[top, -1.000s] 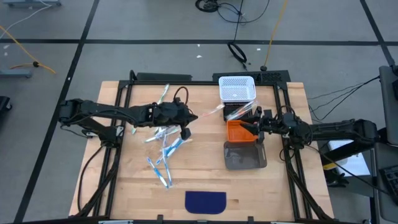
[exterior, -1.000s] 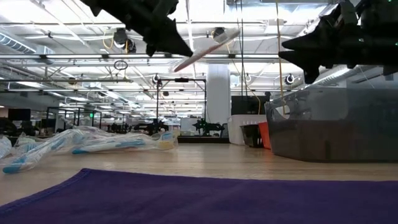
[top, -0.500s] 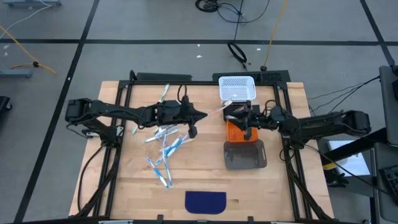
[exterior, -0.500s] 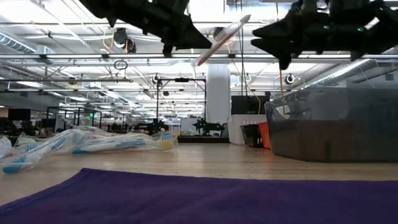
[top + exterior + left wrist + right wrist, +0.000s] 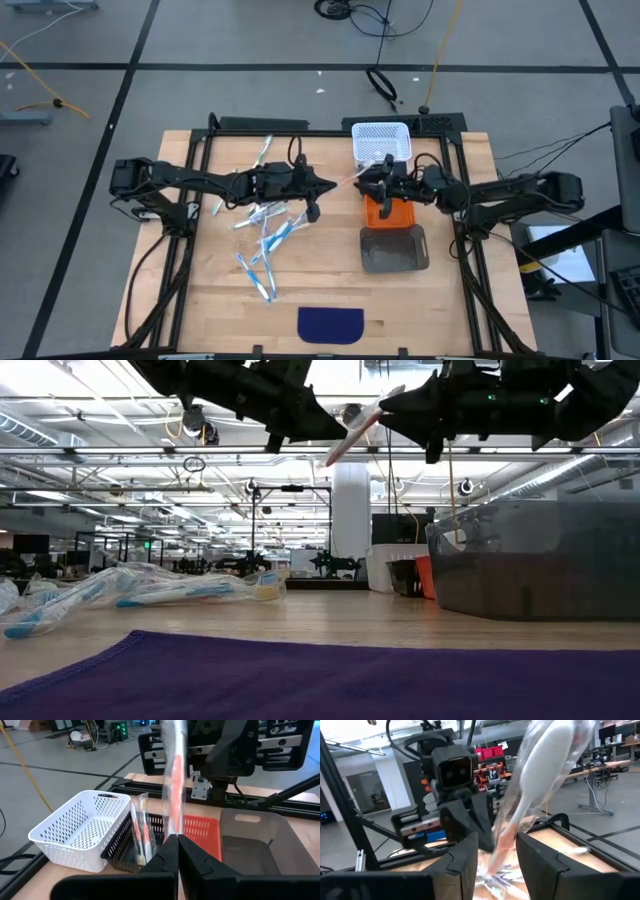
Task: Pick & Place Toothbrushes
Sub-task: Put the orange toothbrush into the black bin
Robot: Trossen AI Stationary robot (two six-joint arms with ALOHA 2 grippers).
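An orange-red and white toothbrush (image 5: pixel 356 175) in a clear wrapper hangs in the air between my two grippers, over the gap between the loose pile and the bins. My left gripper (image 5: pixel 322 187) is shut on one end of it. My right gripper (image 5: pixel 366 183) is open, and its two fingers stand on either side of the toothbrush's other half (image 5: pixel 507 837). A pile of wrapped blue, green and white toothbrushes (image 5: pixel 262 232) lies flat on the wooden table. My left gripper pinches the toothbrush's orange-red end (image 5: pixel 174 831) between its two fingers. The fingers come level from the table's left and lie along it. The toothbrush (image 5: pixel 358 426) is lifted clear and slants up toward the right arm. My right gripper: I cannot tell whether its fingers (image 5: pixel 536 854) touch the wrapper.
Along the table's right side stand a white mesh basket (image 5: pixel 381 142), a black basket (image 5: pixel 118 851) with a few wrapped toothbrushes, an orange bin (image 5: pixel 385 214) and a grey bin (image 5: pixel 394 250). A purple cloth (image 5: pixel 331 323) lies at the near edge.
My right gripper has gone toward the table's left, up to the toothbrush, so that its open fingers now stand around it. My left gripper has carried the toothbrush a little toward the right and up, still shut on it.
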